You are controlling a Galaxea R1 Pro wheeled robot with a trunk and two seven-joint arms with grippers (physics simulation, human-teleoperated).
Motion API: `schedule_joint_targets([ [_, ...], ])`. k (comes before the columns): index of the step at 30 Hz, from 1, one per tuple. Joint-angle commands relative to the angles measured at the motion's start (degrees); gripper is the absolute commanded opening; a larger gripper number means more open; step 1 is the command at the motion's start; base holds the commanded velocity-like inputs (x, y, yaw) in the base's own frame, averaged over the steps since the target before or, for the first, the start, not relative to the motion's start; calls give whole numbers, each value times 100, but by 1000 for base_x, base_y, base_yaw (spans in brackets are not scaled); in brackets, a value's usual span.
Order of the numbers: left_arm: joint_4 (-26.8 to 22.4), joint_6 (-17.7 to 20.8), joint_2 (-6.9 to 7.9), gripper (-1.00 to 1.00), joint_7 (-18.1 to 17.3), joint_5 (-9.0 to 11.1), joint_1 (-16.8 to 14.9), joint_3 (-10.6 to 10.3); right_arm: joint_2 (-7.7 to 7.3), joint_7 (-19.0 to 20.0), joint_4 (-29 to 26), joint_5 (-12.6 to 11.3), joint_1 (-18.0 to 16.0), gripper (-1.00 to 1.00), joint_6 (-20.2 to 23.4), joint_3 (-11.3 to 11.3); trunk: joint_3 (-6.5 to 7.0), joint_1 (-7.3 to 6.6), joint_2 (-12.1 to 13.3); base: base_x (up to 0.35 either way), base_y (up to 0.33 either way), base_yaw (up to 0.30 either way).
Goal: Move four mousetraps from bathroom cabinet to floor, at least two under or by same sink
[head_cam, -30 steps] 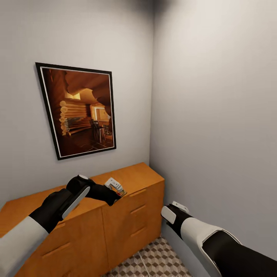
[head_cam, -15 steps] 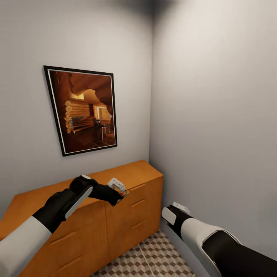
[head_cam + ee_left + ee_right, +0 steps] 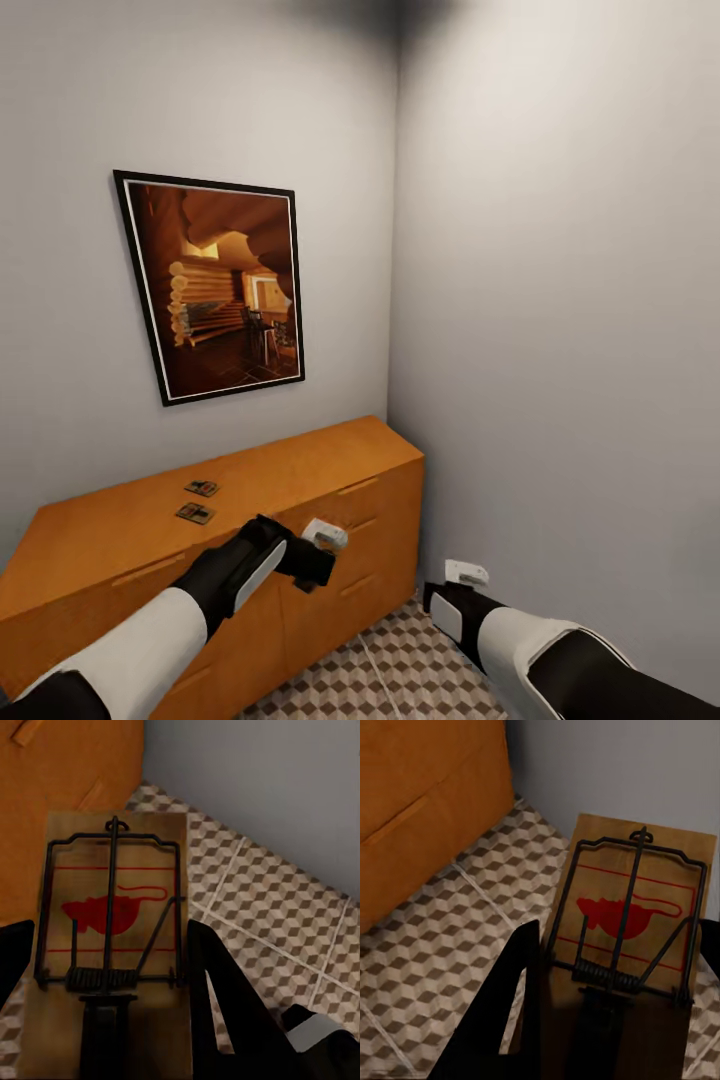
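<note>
Now each hand, left hand (image 3: 105, 1020) and right hand (image 3: 607, 1020), grips a mousetrap (image 3: 112, 915).

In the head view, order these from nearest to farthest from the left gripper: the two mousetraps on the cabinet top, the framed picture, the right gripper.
From the left gripper:
1. The two mousetraps on the cabinet top, side by side behind the left arm; too close to rank between themselves.
2. Right gripper, low by the right wall.
3. Framed picture, up on the wall.

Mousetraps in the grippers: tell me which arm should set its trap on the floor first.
Right. The right gripper hangs low over the bathroom floor with its mousetrap; the left gripper, also holding one, sits higher beside the cabinet.
</note>
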Motion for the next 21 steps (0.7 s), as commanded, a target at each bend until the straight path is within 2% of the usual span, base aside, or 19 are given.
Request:
schedule_joint_targets([
  [1,218,-158,-16,-100,9,24,24,-21,4,69,9,3,56,-100,0,65,0,2,-6,0,0,0],
  [2,636,-470,-44,-100,33,104,71,-20,3,179,10,41,179,-100,-56,65,0,2,-6,0,0,0],
  [3,1072,-779,-62,-100,51,244,114,-19,-87,289,12,85,310,-100,-125,65,0,2,-6,0,0,0],
  [4,1298,-933,-68,-100,57,334,133,-19,-131,351,12,114,375,-100,-167,65,0,2,-6,0,0,0],
  [5,1763,-1251,-78,-100,72,543,162,-19,-210,493,13,202,513,-100,-268,65,0,2,-6,0,0,0],
  [7,2718,-1983,-80,-100,90,994,194,-18,-369,863,13,511,780,-100,-556,65,0,2,-6,0,0,0],
  [8,2949,-2189,-76,-100,93,1097,198,-18,-420,968,13,620,845,-100,-638,65,0,2,-6,0,0,0],
  [10,3679,-3005,-50,-100,99,1409,225,-13,-651,1424,13,1142,1055,-100,-890,65,0,2,-6,0,0,0],
  [11,3780,-3174,-41,-100,99,1458,250,-10,-704,1548,13,1276,1093,-100,-928,65,0,2,-6,0,0,0],
  [12,3920,-3436,-17,-100,107,1529,336,-7,-792,1801,14,1526,1158,-100,-983,65,0,2,-6,0,0,0],
  [13,3969,-3537,-1,-100,112,1554,389,-6,-831,1931,15,1640,1188,-100,-1005,65,0,2,-6,0,0,0],
  [15,4085,-3789,57,-100,129,1618,585,-2,-1000,2419,19,2017,1309,-100,-1059,65,0,2,-6,0,0,0],
  [16,4101,-3830,69,-100,134,1627,624,-2,-1050,2527,20,2094,1340,-100,-1067,65,0,2,-6,0,0,0],
  [18,4139,-4003,137,-100,228,1661,760,15,-1272,2866,16,2305,1440,-100,-1091,65,0,2,-6,0,0,0],
  [19,4144,-4054,159,-100,280,1681,788,31,-1322,2932,16,2335,1456,-100,-1094,65,0,2,-6,0,0,0],
  [21,4156,-4235,227,-100,647,1893,870,169,-1479,3116,14,2410,1497,-100,-1139,65,0,2,-6,0,0,0],
])
